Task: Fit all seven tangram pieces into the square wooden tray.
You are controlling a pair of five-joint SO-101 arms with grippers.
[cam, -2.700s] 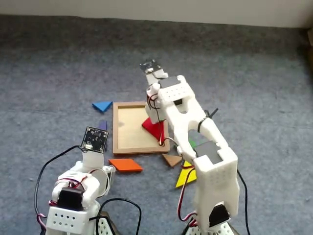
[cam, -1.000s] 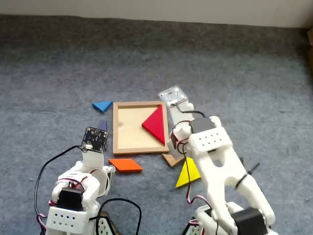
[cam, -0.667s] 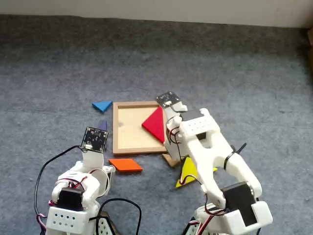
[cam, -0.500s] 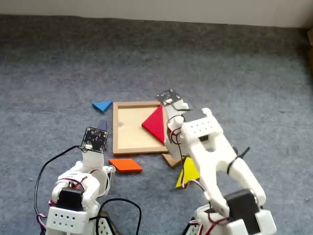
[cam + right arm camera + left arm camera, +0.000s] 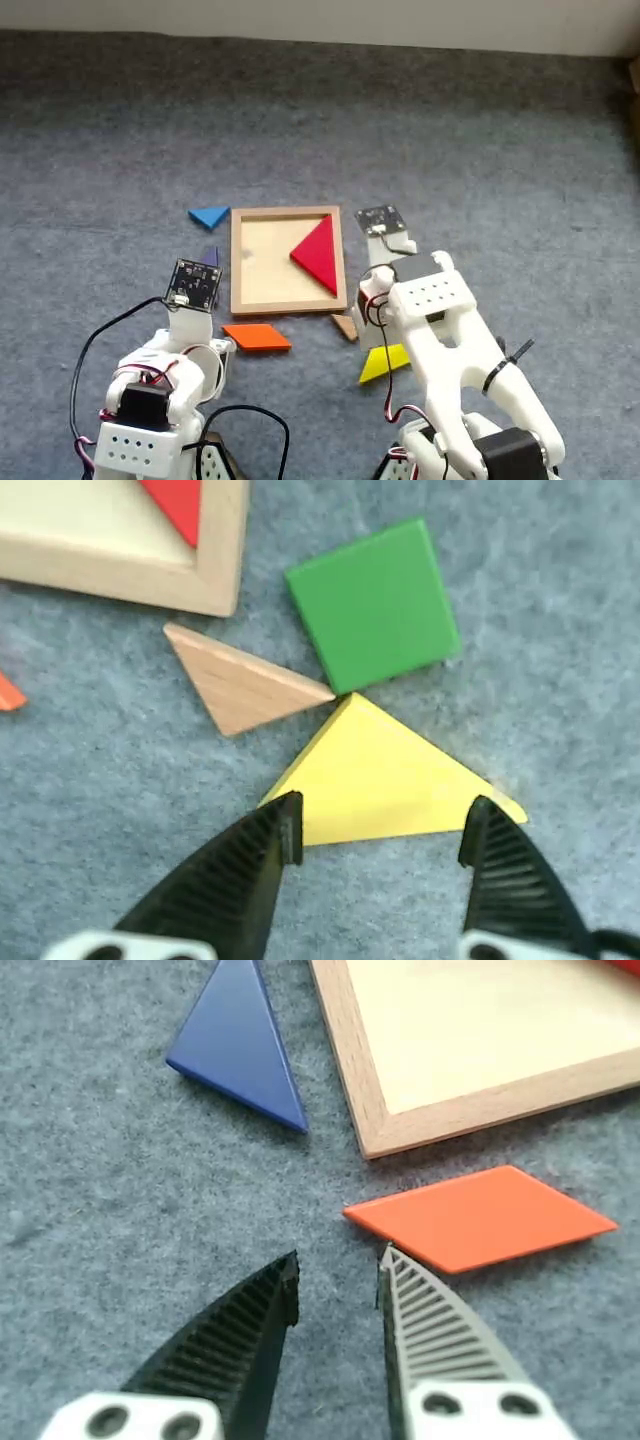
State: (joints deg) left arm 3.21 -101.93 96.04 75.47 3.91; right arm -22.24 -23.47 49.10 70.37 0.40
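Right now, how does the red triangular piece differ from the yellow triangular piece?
The red triangular piece lies inside the square wooden tray; the yellow triangular piece lies outside it on the grey carpet. The open right gripper sits over the yellow one; no gripper is at the red one. Both are flat triangles.

Smooth wood on rough carpet.
The tray [image 5: 237,262] and tan triangle [image 5: 243,681] are bare matt wood; the green square [image 5: 374,602] and yellow triangle [image 5: 385,780] carry smooth matt paint; the carpet [image 5: 480,150] is coarse and fuzzy; the fingers [image 5: 230,880] of the right gripper [image 5: 384,802] are ribbed black plastic.
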